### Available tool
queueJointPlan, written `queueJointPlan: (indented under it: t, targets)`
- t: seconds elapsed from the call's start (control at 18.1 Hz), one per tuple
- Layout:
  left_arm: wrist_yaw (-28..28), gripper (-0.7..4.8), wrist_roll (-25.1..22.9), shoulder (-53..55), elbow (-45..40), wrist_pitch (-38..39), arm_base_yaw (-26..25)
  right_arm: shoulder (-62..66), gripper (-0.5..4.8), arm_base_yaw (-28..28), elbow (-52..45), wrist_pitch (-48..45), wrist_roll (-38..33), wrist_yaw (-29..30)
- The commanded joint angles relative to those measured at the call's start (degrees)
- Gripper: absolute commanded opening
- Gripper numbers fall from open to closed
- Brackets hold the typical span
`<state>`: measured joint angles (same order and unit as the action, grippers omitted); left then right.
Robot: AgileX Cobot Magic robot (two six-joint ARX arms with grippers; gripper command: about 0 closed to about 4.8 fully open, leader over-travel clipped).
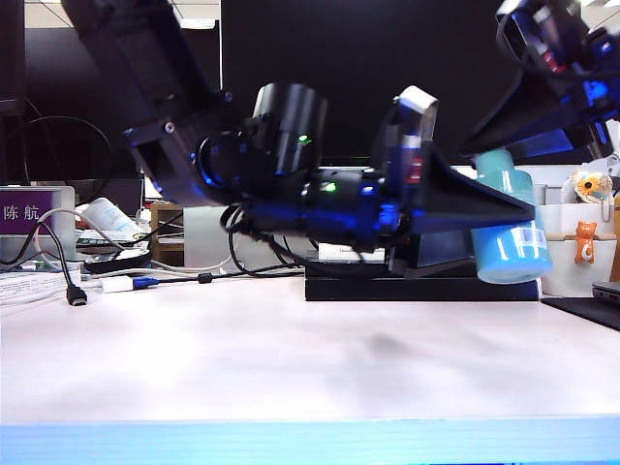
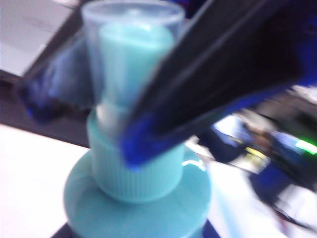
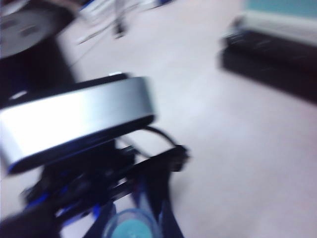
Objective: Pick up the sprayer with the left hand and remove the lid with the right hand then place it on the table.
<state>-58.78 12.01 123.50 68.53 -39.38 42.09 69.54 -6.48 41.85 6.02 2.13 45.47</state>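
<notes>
The teal sprayer point(image 1: 511, 254) hangs tilted above the table point(image 1: 291, 358) on the right of the exterior view, and my left gripper point(image 1: 515, 218) is shut on its body. The left wrist view looks up along the sprayer point(image 2: 138, 198) to the clear lid point(image 2: 131, 47) over the nozzle. My right gripper point(image 1: 504, 145) comes down from the upper right. Its dark fingers point(image 2: 223, 74) press against both sides of the lid. In the right wrist view the lid point(image 3: 130, 227) sits between my right gripper's point(image 3: 131, 218) fingertips. In the exterior view the lid is hidden behind those fingers.
A black stack of books point(image 1: 421, 283) stands behind the sprayer. Cables and a plug point(image 1: 77, 295) lie at the left, beside a purple nameplate point(image 1: 24, 213). White boxes with small figurines point(image 1: 581, 242) stand at the far right. A dark flat object point(image 1: 593, 308) lies at the right edge.
</notes>
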Motion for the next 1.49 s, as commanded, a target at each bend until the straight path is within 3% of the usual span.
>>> queueJointPlan:
  t: [0.06, 0.17, 0.33, 0.61, 0.77, 0.89, 1.05, 1.16, 1.22, 1.33, 1.49]
  targets:
    - [6.86, 1.66, -1.11, 0.07, -0.09, 1.68, 1.40, -0.37, -0.01, 0.09, 0.48, -8.90, -5.31, -2.47]
    - [7.23, 1.60, -2.75, 0.07, -0.09, 2.49, 3.28, -0.35, -0.01, 0.00, 0.48, -11.56, -6.14, -3.58]
    - [3.23, 1.60, -4.74, 0.07, -0.09, 4.20, 4.13, -0.33, -0.01, 0.02, 0.48, -13.75, -6.21, -3.32]
    - [-13.81, 1.60, -6.05, 0.07, -0.09, 5.11, 2.29, -0.33, -0.01, 0.15, 0.48, -17.88, -6.23, 1.20]
    - [-19.32, 1.61, -6.19, 0.09, -0.13, 7.32, 2.32, -0.33, -0.01, 0.15, 0.50, -18.99, -6.29, 5.46]
    - [-17.22, 1.66, -6.49, 0.09, -0.13, 7.21, 2.29, -0.33, -0.01, 0.26, 0.50, -19.34, -6.84, 4.02]
    - [-4.87, 1.70, -6.91, -0.07, -0.17, 8.39, -2.29, -0.35, -0.01, 0.26, 0.48, -18.25, -7.13, -2.56]
    - [0.11, 1.79, -8.59, -0.66, -0.26, 10.93, -6.45, -0.35, -0.01, 0.26, 0.48, -17.68, -7.08, -7.65]
    - [1.90, 1.80, -10.38, -1.40, -0.46, 12.50, -8.00, -0.35, -0.01, 0.26, 0.48, -17.27, -7.08, -9.53]
    - [7.52, 1.81, -18.36, -5.88, -2.16, 17.25, -12.11, -0.24, -0.01, -0.15, 0.35, -14.93, -6.99, -14.73]
    - [15.65, 1.83, -28.59, -12.94, -8.85, 17.05, -12.98, 1.55, -0.01, -3.39, -1.31, -15.37, -6.19, -23.30]
